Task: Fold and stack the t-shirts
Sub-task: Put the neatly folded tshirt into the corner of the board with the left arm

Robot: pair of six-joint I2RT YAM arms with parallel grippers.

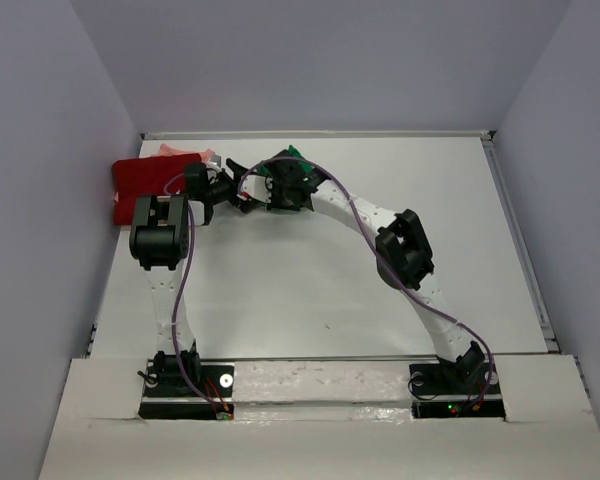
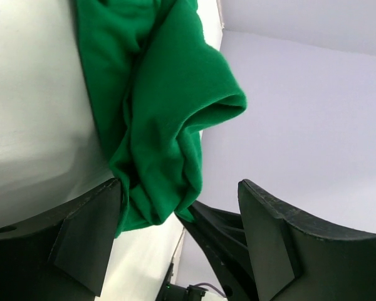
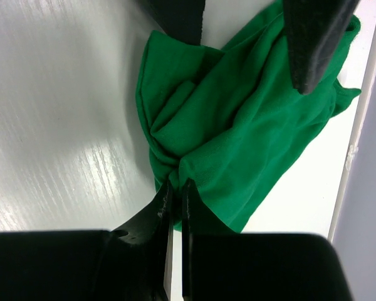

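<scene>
A bright green t-shirt lies bunched near the table's far edge; from above only a scrap of it shows behind the arms. My right gripper is shut on a fold of this green cloth. My left gripper is open, its fingers wide apart on either side of the hanging green cloth and of the right gripper's tip. The dark red t-shirt lies folded at the far left, and a bit of the salmon-pink one shows behind it.
The white table is boxed in by grey walls, with a raised rim along the back. Both wrists crowd together at the back centre-left. The red and pink shirts sit right beside the left wall.
</scene>
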